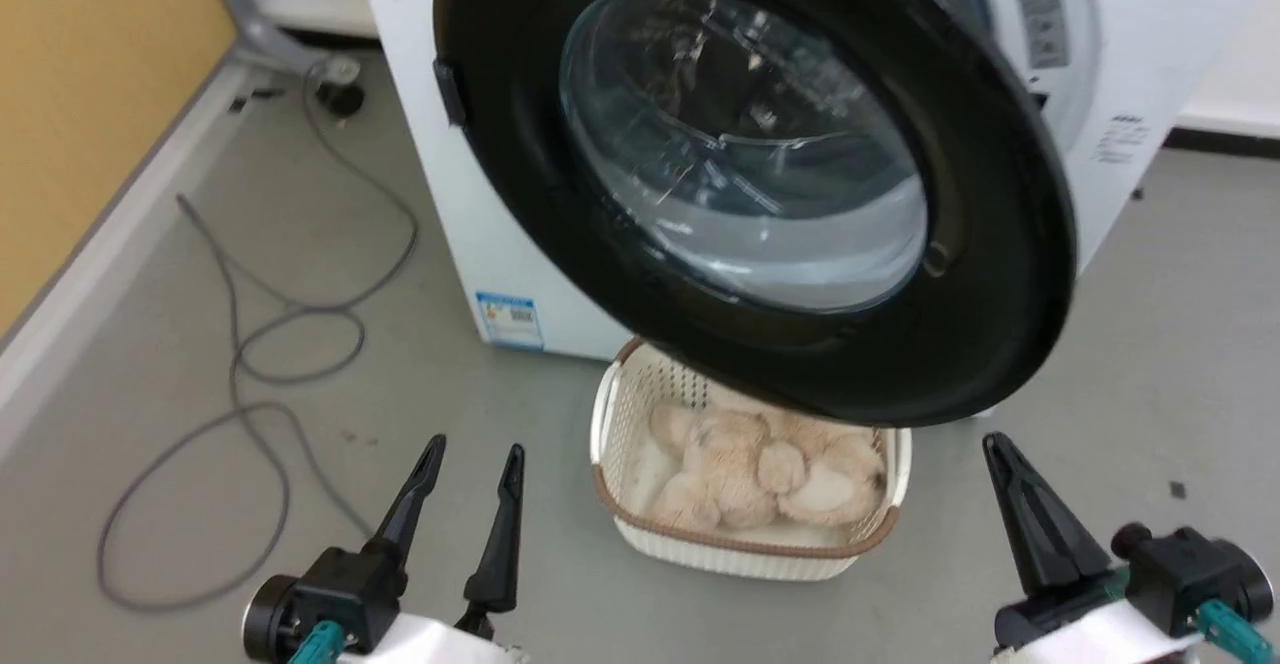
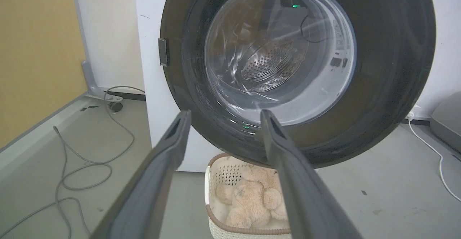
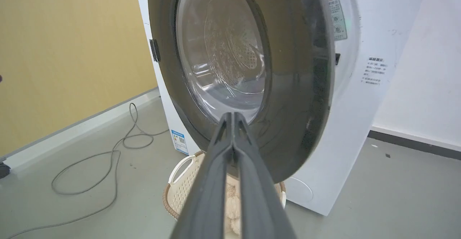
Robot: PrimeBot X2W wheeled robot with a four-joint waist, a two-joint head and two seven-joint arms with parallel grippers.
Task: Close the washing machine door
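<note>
In the head view the washing machine door (image 1: 1000, 244) stands swung open from the white washing machine (image 1: 480, 194), its black rim and bulging glass centre facing the camera and hanging over the far part of a white basket (image 1: 745, 554) on the grey floor. A beige plush toy (image 1: 740, 474) lies inside that basket. A grey cable (image 1: 250, 344) loops across the floor to the left, beside a yellow wall (image 1: 90, 94). The left gripper (image 1: 476, 444) sits at the lower left, its two dark fingers spread apart and holding nothing, left of the basket and well below the door. The right gripper (image 1: 998, 449) sits at the lower right with its fingers pressed together and empty, the tip near the lower edge of the rim with a strip of floor showing between them. In the left wrist view the left gripper (image 2: 225, 112) points at the lower part of the door (image 2: 389, 70) with a wide gap between its fingers; whether the tips touch the rim cannot be told. The basket (image 2: 216, 174) and toy (image 2: 248, 203) lie below, and the cable (image 2: 83, 167) is on the left. In the right wrist view the right gripper (image 3: 232, 115) is closed to a point, aimed at the glass of the door (image 3: 295, 88), which stands at an angle to the machine (image 3: 360, 116); the basket (image 3: 180, 181) sits beneath it.
</note>
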